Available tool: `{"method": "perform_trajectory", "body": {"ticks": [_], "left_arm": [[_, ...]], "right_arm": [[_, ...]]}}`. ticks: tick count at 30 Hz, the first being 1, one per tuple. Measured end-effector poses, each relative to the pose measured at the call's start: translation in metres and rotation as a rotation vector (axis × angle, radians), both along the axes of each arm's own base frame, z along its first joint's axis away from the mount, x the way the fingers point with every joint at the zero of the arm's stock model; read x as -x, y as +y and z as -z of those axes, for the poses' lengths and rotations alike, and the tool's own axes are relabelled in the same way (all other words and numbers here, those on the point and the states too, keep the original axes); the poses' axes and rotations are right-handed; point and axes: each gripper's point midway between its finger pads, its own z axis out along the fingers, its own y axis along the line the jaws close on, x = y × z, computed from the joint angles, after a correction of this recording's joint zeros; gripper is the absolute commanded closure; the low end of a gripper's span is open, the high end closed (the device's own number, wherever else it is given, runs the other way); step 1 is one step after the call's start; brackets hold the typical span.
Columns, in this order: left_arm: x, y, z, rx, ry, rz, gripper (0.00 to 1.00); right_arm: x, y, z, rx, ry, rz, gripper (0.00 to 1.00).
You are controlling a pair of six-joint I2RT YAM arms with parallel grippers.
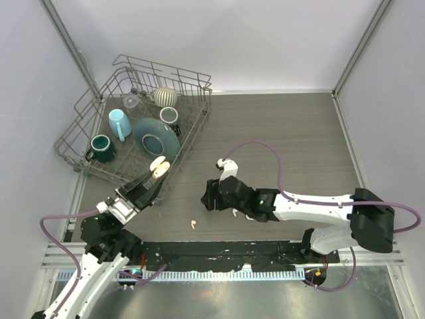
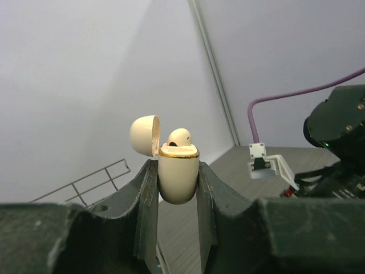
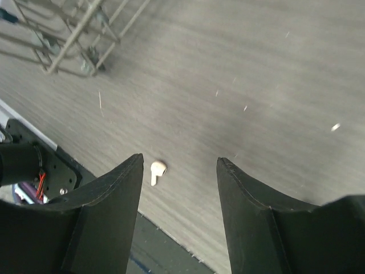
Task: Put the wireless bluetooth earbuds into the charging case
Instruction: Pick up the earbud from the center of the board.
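My left gripper (image 2: 178, 188) is shut on a cream charging case (image 2: 178, 174) with a gold rim, held up off the table with its lid (image 2: 144, 135) open. One white earbud (image 2: 181, 137) sits in the case. In the top view the case (image 1: 159, 167) shows at the left gripper's tips (image 1: 155, 178), beside the dish rack. A second white earbud (image 1: 193, 224) lies loose on the table near the front edge. In the right wrist view this earbud (image 3: 156, 170) lies below, close to the left finger. My right gripper (image 3: 179, 165) is open and empty above the table, and shows in the top view (image 1: 212, 196).
A wire dish rack (image 1: 99, 113) at the back left holds mugs (image 1: 101, 147), a blue cup (image 1: 120, 123), a teal plate (image 1: 157, 137) and a striped bowl (image 1: 165, 96). A black strip (image 1: 212, 251) runs along the table's front edge. Grey walls enclose the table.
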Motion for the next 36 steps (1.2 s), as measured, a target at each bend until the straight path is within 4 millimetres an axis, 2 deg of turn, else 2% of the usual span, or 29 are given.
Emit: {"method": "perform_trajectory", "body": {"ticks": [2,5,10,15,23,27,31,36], "left_arm": [[-0.001,0.001,0.001,-0.002,0.004,-0.012,1.0],[-0.005,0.003,0.005,-0.007,0.023,-0.027,1.0],[-0.011,0.005,0.011,-0.014,0.049,-0.056,1.0],[-0.014,0.008,0.013,-0.013,0.061,-0.08,1.0],[-0.018,0.016,0.014,0.005,0.078,-0.122,1.0],[-0.02,0.02,0.015,0.016,0.088,-0.143,1.0],[-0.021,0.021,0.016,0.017,0.097,-0.152,1.0],[-0.021,0.023,0.017,0.023,0.099,-0.16,1.0]], "right_arm": [[0.012,0.006,0.016,0.014,0.059,-0.001,0.4],[0.026,0.015,0.029,0.018,0.136,0.012,0.37],[0.036,0.039,0.037,0.04,0.228,0.063,0.38],[0.043,0.054,0.039,0.073,0.278,0.133,0.45],[0.045,0.058,0.036,0.181,0.31,0.31,0.46],[0.049,0.06,0.053,0.27,0.344,0.348,0.46],[0.055,0.05,0.074,0.348,0.376,0.364,0.46],[0.059,0.047,0.077,0.362,0.397,0.37,0.47]]}}
